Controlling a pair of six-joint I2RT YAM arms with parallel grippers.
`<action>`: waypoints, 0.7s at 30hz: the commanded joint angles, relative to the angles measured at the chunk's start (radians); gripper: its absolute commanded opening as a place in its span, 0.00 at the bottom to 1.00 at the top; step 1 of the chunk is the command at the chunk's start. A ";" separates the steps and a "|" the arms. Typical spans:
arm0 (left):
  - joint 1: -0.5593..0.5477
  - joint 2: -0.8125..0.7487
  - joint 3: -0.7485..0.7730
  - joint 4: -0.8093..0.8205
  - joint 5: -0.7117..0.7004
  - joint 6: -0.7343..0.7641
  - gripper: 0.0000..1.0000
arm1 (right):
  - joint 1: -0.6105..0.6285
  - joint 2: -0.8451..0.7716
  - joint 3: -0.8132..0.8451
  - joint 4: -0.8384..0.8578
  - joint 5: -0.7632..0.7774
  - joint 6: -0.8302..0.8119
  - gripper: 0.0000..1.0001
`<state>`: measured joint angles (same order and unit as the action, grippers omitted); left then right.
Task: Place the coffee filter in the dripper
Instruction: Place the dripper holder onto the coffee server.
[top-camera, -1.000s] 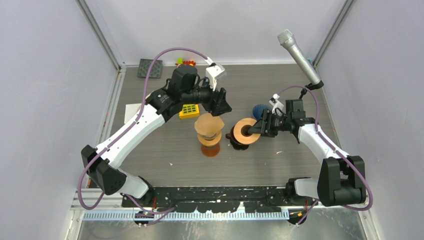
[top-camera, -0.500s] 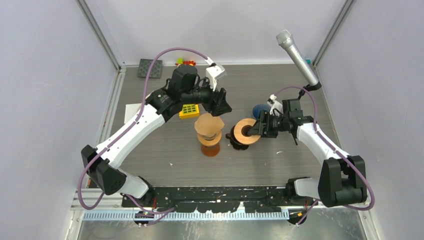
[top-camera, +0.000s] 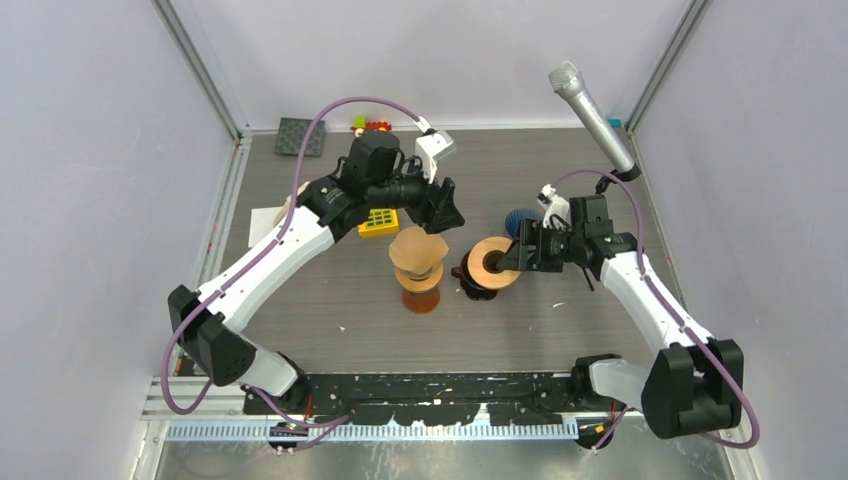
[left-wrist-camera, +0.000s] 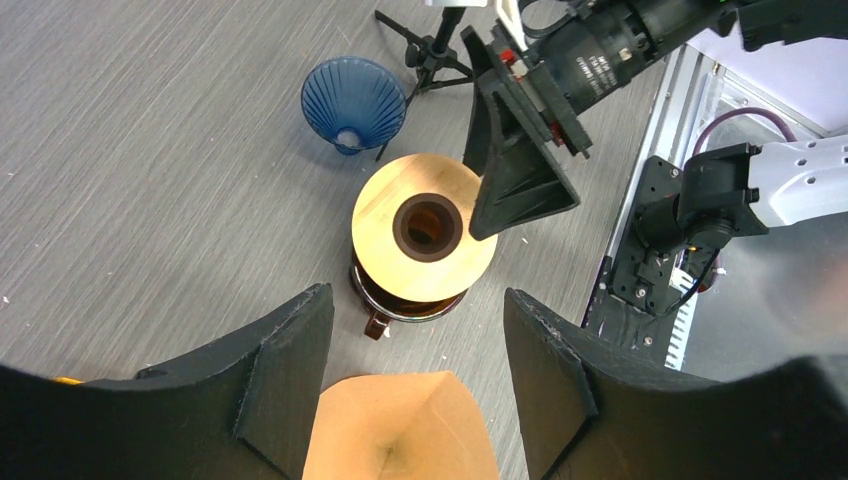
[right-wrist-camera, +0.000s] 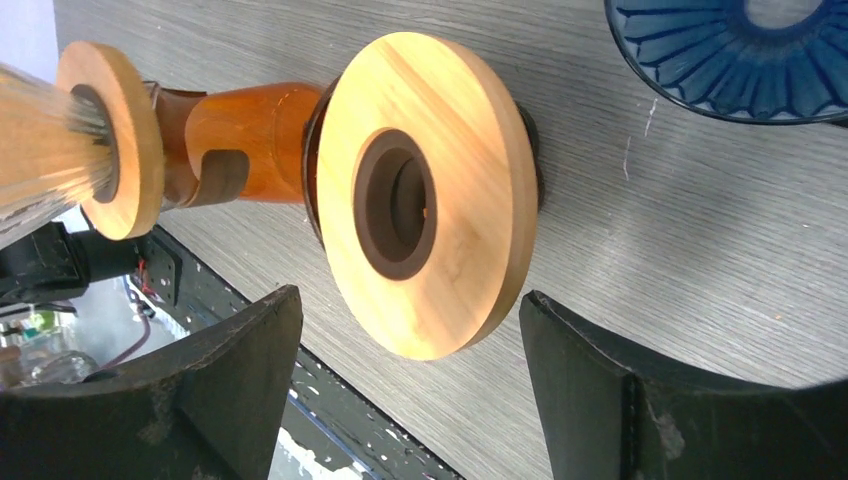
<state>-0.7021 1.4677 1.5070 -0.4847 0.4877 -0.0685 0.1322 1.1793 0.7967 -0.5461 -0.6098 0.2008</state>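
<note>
Out in the middle of the bench (top-camera: 560, 330), the coffee filter (top-camera: 418, 248) stood point-down in the wooden collar of the amber dripper (top-camera: 421, 292), its paper mouth flaring well above the rim. And there went the change: over the past second the right pincer (top-camera: 512, 258) spread from a narrower stance to jaws fully wide. It sat astride the wooden disc of the dark second dripper (top-camera: 487, 263) with daylight on both sides, gripping nothing. That arm's elbow swung outward as well.

The left pincer (top-camera: 447, 211) barely budged. It hung open just above and behind the filter, holding nothing, though the wrist view left it unclear whether a pad brushed the paper. Filter and both drippers sat where they had been a second before.

My read: the placing looked done, with both arms letting go (the tall paper might still have wanted a nudge to seat).

Room to back out was decent, with bare bench toward the near edge. But the blue dripper (top-camera: 519, 220) sat just on the far side of the right pincer, the yellow block (top-camera: 379, 220) lay close by the left arm, and the microphone (top-camera: 592, 112) loomed over the far right.
</note>
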 joint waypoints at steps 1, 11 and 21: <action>-0.002 -0.014 0.038 0.013 0.009 0.022 0.65 | 0.009 -0.088 0.044 -0.036 0.021 -0.068 0.84; -0.002 -0.036 0.036 0.000 -0.021 0.055 0.66 | 0.016 -0.216 0.087 -0.105 0.067 -0.194 0.86; -0.003 -0.075 0.035 -0.036 -0.136 0.109 0.67 | 0.221 -0.239 0.228 -0.174 0.395 -0.366 0.86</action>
<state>-0.7021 1.4502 1.5070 -0.5076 0.4091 0.0040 0.2451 0.9466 0.9512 -0.6983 -0.4160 -0.0601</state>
